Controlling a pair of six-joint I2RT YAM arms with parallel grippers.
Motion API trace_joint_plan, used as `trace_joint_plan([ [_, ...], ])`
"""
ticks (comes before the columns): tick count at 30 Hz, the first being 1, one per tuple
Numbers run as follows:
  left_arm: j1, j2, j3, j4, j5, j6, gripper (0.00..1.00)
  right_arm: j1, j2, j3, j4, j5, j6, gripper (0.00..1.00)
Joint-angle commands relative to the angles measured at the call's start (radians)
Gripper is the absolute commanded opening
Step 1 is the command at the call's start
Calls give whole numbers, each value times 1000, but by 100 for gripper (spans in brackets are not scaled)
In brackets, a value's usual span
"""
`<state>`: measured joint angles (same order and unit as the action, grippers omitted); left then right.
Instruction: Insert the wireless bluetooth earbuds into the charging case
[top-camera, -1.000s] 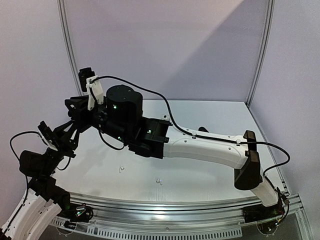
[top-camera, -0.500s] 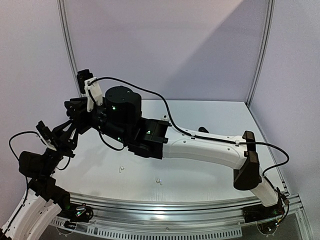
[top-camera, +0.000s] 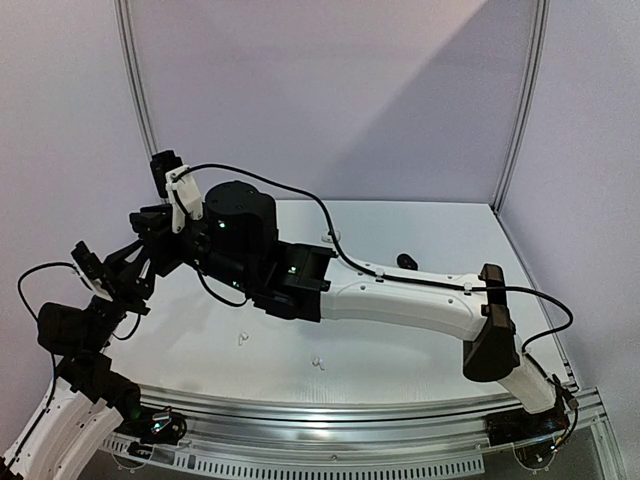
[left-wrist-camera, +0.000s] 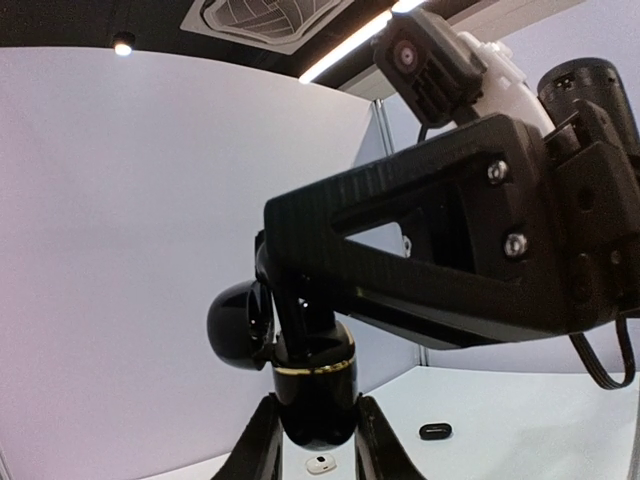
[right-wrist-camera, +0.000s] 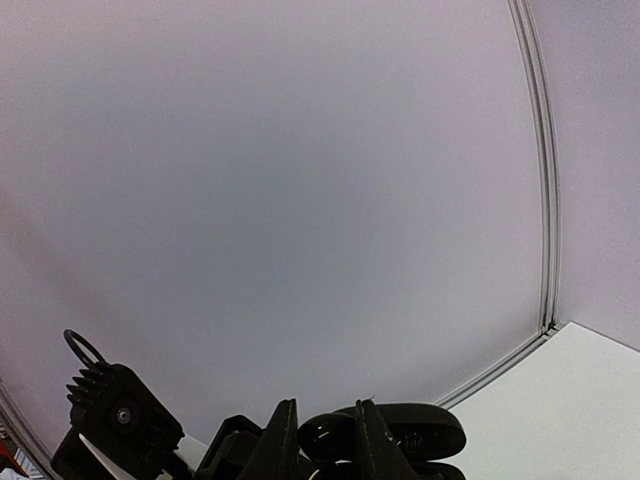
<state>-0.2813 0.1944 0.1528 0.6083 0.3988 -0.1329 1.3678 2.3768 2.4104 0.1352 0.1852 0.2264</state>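
Note:
My left gripper (left-wrist-camera: 318, 448) is shut on a black charging case (left-wrist-camera: 316, 395) with a gold ring, held upright in the air, its round lid (left-wrist-camera: 238, 325) swung open to the left. My right gripper (right-wrist-camera: 325, 440) is shut on a small black earbud (right-wrist-camera: 328, 436) and its fingers (left-wrist-camera: 300, 300) are held close over the case's open top. In the top view both grippers meet at the far left, left (top-camera: 143, 262) and right (top-camera: 152, 226). Two white earbuds (top-camera: 241, 338) (top-camera: 319, 362) lie on the table near the front.
A small black item (top-camera: 406, 260) lies on the table at mid right; it also shows in the left wrist view (left-wrist-camera: 435, 431). A small white item (left-wrist-camera: 320, 462) lies beyond the case. The right arm (top-camera: 400, 300) spans the table. The wall stands close on the left.
The right arm has shifted a little down, carrying its gripper closer over the case. The left arm has hardly moved.

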Motion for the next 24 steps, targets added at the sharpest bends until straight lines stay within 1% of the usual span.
trace_joint_plan([
  [1, -13, -10, 10, 9, -16, -11, 0, 7, 2, -30, -6, 12, -6, 0],
  [12, -13, -9, 14, 7, -27, -19, 0, 7, -7, -53, -22, 12, 1, 0],
  [18, -12, -10, 17, 5, -35, -20, 0, 6, -41, -106, 12, 39, -4, 0],
  [24, -12, -10, 19, 8, -35, -22, 0, 6, -57, -113, 37, 40, 1, 0],
])
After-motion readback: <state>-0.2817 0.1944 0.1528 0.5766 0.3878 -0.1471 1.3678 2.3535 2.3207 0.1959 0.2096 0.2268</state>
